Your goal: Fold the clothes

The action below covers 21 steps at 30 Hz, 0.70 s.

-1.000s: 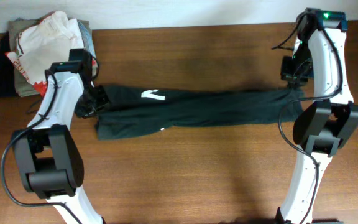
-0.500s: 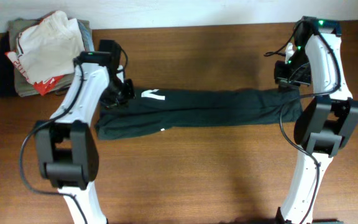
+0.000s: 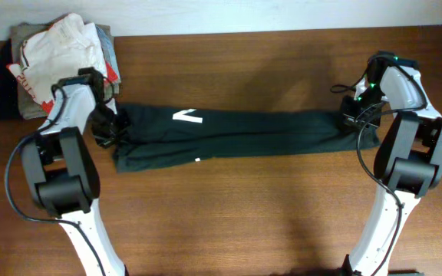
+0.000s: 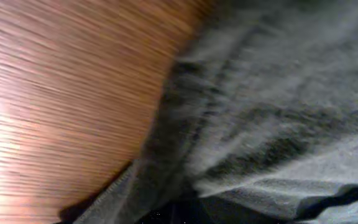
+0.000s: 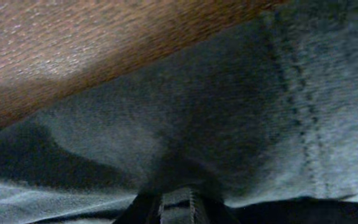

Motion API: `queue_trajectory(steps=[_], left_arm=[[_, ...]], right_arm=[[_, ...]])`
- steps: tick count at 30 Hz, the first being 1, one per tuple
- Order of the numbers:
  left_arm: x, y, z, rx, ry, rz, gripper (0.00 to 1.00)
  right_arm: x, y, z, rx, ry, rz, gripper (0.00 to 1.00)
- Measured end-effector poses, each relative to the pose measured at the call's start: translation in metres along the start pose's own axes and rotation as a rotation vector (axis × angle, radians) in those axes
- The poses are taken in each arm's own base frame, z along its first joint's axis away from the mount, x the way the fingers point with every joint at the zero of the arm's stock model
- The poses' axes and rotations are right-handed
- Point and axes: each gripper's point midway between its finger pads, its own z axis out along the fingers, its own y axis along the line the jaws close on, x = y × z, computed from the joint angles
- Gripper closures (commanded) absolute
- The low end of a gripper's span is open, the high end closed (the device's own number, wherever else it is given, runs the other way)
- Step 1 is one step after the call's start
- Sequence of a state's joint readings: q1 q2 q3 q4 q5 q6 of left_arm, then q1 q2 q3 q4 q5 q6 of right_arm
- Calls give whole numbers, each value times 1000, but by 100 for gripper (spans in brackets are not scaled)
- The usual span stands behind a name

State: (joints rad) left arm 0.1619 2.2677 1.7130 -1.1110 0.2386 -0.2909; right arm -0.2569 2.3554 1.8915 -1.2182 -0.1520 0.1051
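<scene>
Brown wooden desk, white wall behind its far edge; heap of clothes at the far left corner. Dark garment lies drawn out long across the middle, parallel to the far edge. Left gripper is clamped tight on one end of it and right gripper is slightly open at the other, the cloth bunched at the fingers.

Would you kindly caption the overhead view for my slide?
Dark garment stretched along the table, left gripper and right gripper at its ends, clothes pile at the far corner.
</scene>
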Motion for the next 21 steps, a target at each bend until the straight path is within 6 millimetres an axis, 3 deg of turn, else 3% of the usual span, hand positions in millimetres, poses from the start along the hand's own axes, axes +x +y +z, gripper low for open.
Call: queue_trajectory(steps=[2, 3, 4, 5, 6, 7, 8, 10, 14, 16, 17, 19, 20, 21], left_arm=[[-10, 18, -6, 38, -11, -51, 99], [-14, 29, -10, 31, -14, -72, 99], [-20, 45, -17, -10, -16, -91, 99], [-28, 66, -26, -60, -15, -122, 91], [-29, 71, -35, -87, -8, -126, 54], [-35, 64, -50, -105, -30, -102, 12], [-38, 57, -55, -106, -46, -84, 1], [-34, 38, -53, -122, -44, -34, 1], [-32, 27, -51, -128, -44, -6, 1], [-32, 28, -51, -130, -46, -6, 1], [-32, 28, -51, -130, -46, -6, 1], [-35, 27, -51, -127, -56, -5, 1], [-36, 27, -51, -126, -60, -4, 1], [-36, 27, -51, -126, -61, -4, 1]], right_arm=[[2, 0, -2, -1, 9, 4, 76], [2, -2, -7, 14, 17, 19, 64], [-8, -7, -28, 32, -14, 48, 22], [-23, -12, -57, 36, -82, 64, 7], [-27, -17, -79, 40, -109, 78, 1], [-34, -21, -100, 36, -159, 82, 1], [-34, -22, -105, 17, -165, 70, 1], [-28, -14, -97, -93, -131, -43, 1], [-1, 3, -23, -257, -1, -135, 1], [6, 6, -15, -283, 16, -140, 0], [7, 9, -15, -298, 16, -141, 5], [17, 19, -13, -347, 38, -132, 25], [27, 35, -6, -367, 67, -146, 41], [34, 47, -2, -375, 86, -158, 67]])
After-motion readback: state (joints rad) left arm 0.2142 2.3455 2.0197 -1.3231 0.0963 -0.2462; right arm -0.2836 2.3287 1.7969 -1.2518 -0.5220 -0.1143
